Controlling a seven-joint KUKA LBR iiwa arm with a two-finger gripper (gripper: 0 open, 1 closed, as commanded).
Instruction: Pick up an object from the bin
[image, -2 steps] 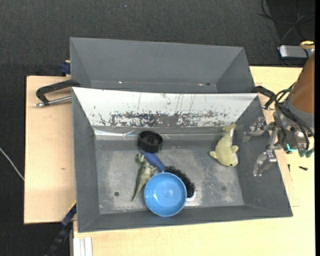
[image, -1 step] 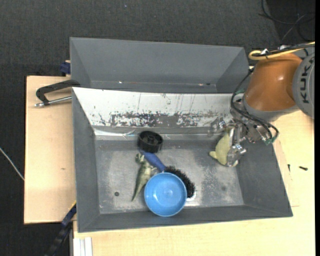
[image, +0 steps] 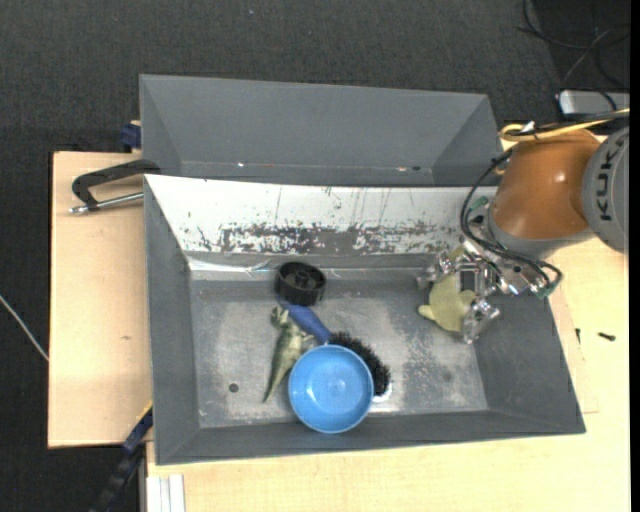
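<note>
One pale yellow lump (image: 443, 303), rounded and soft-looking, sits at the right end of the bin (image: 300, 215), near the back wall. My end effector (image: 476, 290) is right against its right side, touching or nearly so. I cannot tell from here if the end effector is wide, narrow or already clamped on the lump, because metal parts and cables hide the contact.

My guess on handling is light and squashy, maybe foam or rubber, so not fragile and not slippery. It may deform and pop out under a hard squeeze. I'd take it across the thick middle, not the thin lower edge.

The floor around the lump is bare, so nothing should snag on a lift.

Everything else is well apart, left of centre:
- a black round cap (image: 300, 283) by the back wall
- a blue bowl (image: 331, 390) at the front
- a black bristly brush (image: 374, 366) touching the bowl's right rim
- a green toy animal (image: 281, 356) lying just left of the bowl
- a blue handle (image: 310, 324) running from the toy toward the bowl
</note>
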